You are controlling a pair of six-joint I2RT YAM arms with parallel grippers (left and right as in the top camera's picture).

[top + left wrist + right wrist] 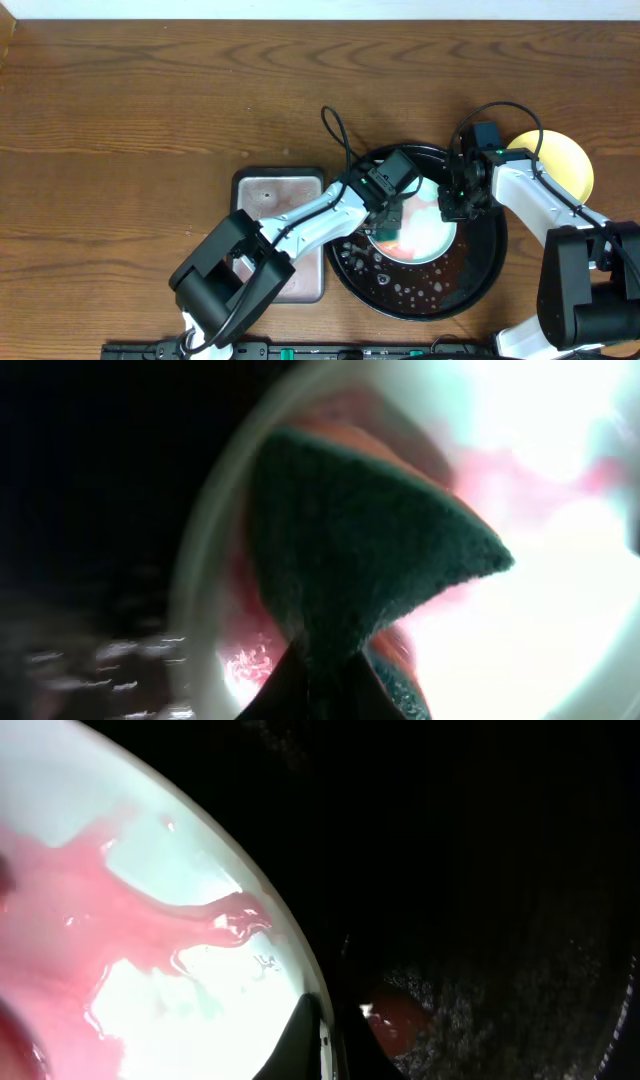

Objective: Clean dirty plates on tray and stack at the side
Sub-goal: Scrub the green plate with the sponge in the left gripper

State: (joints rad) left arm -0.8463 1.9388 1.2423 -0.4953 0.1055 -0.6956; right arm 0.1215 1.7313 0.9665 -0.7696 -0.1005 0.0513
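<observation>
A pale mint plate (430,235) lies in the black tray (480,290), streaked with a wet red smear (90,920). My left gripper (388,222) is shut on a dark green sponge (370,560) pressed onto the plate's left part (540,610). At the plate's right edge my right gripper (455,205) is shut on the rim (300,960), one finger over the plate and one outside it. A yellow plate (560,165) rests on the table just right of the tray, partly behind the right arm.
A grey metal pan (280,200) sits left of the tray, under the left arm. The tray floor (500,870) is wet, with droplets and a red blob (400,1020) beside the plate. Bare wooden table (150,120) stretches to the left and back.
</observation>
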